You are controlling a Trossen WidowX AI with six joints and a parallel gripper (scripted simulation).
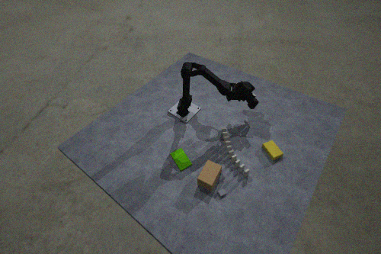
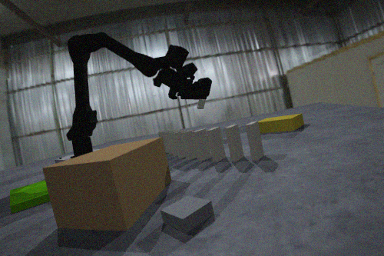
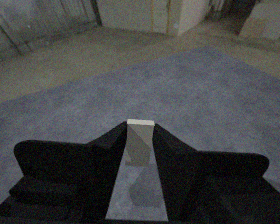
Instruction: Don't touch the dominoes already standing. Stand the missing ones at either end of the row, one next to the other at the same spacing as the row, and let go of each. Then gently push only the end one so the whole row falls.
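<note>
A curved row of several pale dominoes (image 1: 234,158) (image 2: 216,145) stands upright on the mat. The near end domino (image 1: 247,170) (image 2: 255,141) stands beside its neighbour with a gap. My gripper (image 1: 253,102) (image 2: 202,98) (image 3: 140,126) is shut on a pale domino (image 2: 201,104) (image 3: 140,144), whose lower end sticks out below the fingers in the exterior view. The gripper is high above the mat, clear of the standing row, with its fingers tilted outward. The row is not visible in the wrist view.
An orange-brown box (image 1: 209,175) (image 2: 92,187) and a small grey block (image 1: 222,193) (image 2: 187,214) sit near the row's near end. A green block (image 1: 180,159) (image 2: 30,196) lies on the arm's side, a yellow block (image 1: 272,150) (image 2: 281,124) on the row's other side.
</note>
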